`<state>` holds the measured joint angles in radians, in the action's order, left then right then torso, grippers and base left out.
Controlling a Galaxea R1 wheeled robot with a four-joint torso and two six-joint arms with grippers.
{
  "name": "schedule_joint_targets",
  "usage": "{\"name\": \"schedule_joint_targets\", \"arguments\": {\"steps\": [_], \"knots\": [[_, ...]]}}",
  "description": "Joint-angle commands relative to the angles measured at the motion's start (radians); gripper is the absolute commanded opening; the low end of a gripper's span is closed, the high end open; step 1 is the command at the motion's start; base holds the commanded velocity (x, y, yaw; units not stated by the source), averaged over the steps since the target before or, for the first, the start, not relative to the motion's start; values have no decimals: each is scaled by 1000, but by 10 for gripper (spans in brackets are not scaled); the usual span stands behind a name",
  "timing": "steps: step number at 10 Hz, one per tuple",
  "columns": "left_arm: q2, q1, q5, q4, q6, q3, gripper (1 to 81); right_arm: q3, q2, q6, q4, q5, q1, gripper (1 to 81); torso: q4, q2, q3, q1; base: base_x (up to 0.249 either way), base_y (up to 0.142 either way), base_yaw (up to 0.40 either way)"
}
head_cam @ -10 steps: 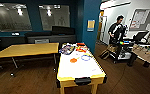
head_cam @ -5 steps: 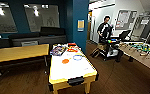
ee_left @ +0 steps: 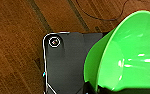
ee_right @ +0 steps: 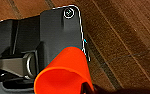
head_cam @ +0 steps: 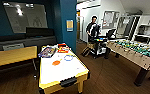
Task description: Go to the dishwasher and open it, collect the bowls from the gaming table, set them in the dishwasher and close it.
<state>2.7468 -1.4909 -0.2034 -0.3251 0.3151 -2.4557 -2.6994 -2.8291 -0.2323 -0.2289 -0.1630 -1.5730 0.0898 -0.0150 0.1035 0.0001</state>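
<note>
Across the last second the gaming table [head_cam: 62, 68] slides from the centre of the head view toward its left, and the foosball table [head_cam: 137, 51] comes into view on the right. The whole picture shifts together, so the camera is turning with the robot; the furniture itself is not moving.

Gripper state: the left wrist view shows a translucent green bowl [ee_left: 126, 52] large and tilted above the wooden floor [ee_left: 16, 45], apparently gripped by its rim in the left gripper. The right wrist view shows an orange bowl [ee_right: 63, 72] in the same attitude, apparently carried in the right gripper. The fingers themselves are hard to make out, so both holds are inferred from each bowl's position off the floor.

Task status, as a judgement: with one bowl on each arm, the collection step appears to be done. An orange round item [head_cam: 56, 62] lies on the glossy white top; whether it is a bowl cannot be determined. A flat blue ring [head_cam: 68, 58] lies just beside it.

Room: dark plank flooring, teal walls, a yellow-topped table [head_cam: 12, 56] at left, and a person [head_cam: 93, 31] with a control rig standing beyond the tables.
</note>
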Motion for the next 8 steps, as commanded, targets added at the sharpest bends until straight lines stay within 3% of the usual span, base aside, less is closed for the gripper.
{"name": "schedule_joint_targets", "arguments": {"steps": [1, 8], "knots": [[-19, 43, 32, -8, -1, 9, 10, -11, 24, 1, -4, 48, 36, 10, 0, 0, 0, 0, 0, 0, -300], [-10, 43, 32, -9, -1, 12, 10, -11, 20, 1, -9, 48, 35, 10, 0, 0, 0, 0, 0, 0, -301]]}}
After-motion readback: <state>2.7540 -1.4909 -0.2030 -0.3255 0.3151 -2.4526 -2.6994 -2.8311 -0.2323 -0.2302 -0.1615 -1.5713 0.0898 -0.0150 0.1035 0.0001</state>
